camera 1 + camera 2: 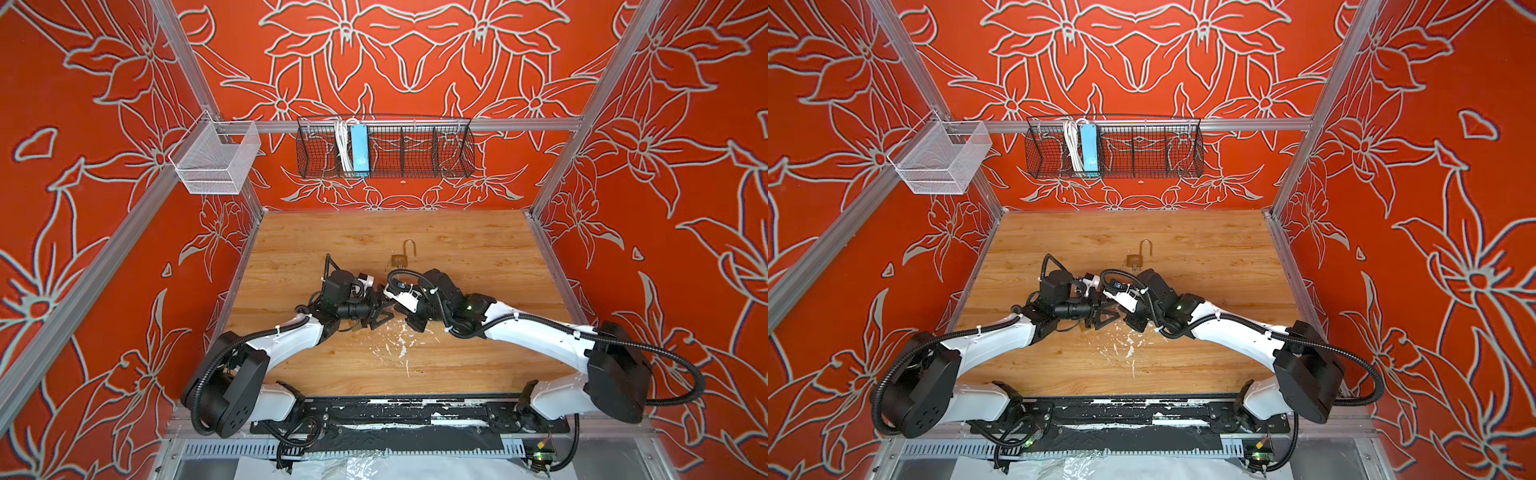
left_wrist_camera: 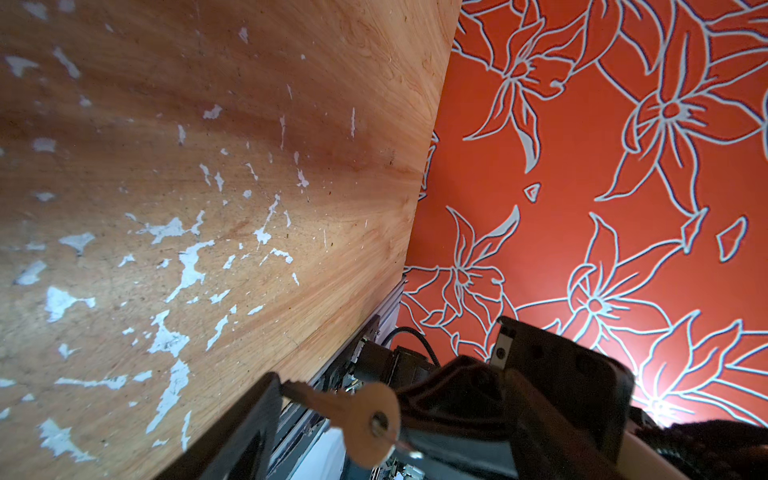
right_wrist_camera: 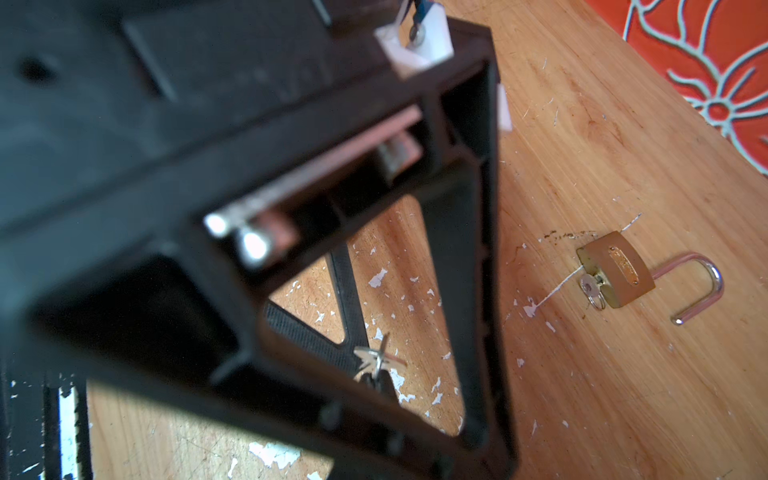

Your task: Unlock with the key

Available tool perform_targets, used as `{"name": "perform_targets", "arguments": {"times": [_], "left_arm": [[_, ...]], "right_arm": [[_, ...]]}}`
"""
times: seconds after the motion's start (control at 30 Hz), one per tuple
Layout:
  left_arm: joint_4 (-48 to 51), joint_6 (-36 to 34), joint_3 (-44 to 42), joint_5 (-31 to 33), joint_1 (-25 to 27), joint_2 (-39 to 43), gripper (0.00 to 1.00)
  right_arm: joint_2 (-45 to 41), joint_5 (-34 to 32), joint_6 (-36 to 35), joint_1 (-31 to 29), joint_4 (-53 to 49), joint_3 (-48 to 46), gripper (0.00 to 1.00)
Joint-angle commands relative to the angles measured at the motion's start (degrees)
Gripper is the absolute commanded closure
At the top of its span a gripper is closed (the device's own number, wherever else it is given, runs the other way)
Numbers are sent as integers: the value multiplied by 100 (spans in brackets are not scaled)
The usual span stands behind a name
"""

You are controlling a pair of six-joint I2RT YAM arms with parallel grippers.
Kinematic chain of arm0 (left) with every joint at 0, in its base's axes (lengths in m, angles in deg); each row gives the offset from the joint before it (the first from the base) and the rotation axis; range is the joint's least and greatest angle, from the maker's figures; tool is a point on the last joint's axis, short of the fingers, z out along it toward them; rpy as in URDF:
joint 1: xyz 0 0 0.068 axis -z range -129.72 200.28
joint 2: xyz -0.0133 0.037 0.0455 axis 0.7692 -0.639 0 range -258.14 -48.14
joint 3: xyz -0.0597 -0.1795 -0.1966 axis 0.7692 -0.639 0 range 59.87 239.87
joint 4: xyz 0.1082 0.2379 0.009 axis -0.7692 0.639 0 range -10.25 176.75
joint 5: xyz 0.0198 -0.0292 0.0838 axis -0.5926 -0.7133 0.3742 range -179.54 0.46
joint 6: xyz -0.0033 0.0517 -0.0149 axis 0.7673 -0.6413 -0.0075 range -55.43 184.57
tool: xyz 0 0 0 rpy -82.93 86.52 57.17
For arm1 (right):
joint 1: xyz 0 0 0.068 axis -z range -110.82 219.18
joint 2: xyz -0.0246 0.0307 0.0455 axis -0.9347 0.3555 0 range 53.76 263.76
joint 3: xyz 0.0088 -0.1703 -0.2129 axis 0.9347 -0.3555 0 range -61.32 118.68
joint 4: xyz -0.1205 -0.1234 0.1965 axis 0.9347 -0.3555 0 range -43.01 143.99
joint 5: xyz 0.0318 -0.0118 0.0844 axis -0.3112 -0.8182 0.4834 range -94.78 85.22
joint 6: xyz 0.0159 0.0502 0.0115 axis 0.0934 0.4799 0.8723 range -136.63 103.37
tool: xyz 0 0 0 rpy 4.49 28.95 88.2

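Most of the job looks done to me: the padlock (image 1: 400, 260) lies flat on the table (image 1: 332, 232) with its shackle (image 3: 706, 282) sprung open, and a key (image 3: 589, 286) sits in its keyhole. It rests just beyond the two grippers, on their far side and nearer the right one, and neither touches it. As far as I can judge, the left gripper has yet to close on a loose key between its fingers.

Starting with the left gripper (image 1: 384, 311): its jaws stand wide apart, pointing across at its partner. Seen from its wrist camera, a second, loose key (image 2: 368, 419) hangs in the gap between them, the tip of its blade against one finger (image 2: 249, 419). It is not pinched, so I call this gripper open.

Tip to tip with it, the right gripper (image 1: 404, 311) is clenched tight. The loose key's head sits right by its tip, and it may be nipping the ring (image 2: 401, 444) that key hangs on. That contact is hidden, though, and I cannot tell what, if anything, it grasps.
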Motion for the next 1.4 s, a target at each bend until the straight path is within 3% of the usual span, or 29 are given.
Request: {"name": "perform_targets", "arguments": {"times": [0.0,0.43,0.73,0.93,1.0,1.17,1.37], "left_arm": [[-546,204,-2,-119,-23,-56,17],[-1168,450,-29,-13,-21,-427,18],[-1218,479,-124,-75,-25,-417,30],[-1084,346,-177,-75,-23,-404,31],[-872,148,-135,-92,-23,-371,31],[1142,-1023,142,575,-31,153,26],[1400,-1384,-114,981,-31,821,22]], "right_arm": [[107,307,-63,-53,1,144,100],[112,621,-39,-114,11,76,100],[76,284,-58,-110,-81,36,100],[-38,-206,31,-109,-2,-91,100],[-63,-295,17,-107,-54,-92,100],[-203,-290,10,-108,-78,-177,100],[-362,-481,58,-107,-19,-325,100]]}}
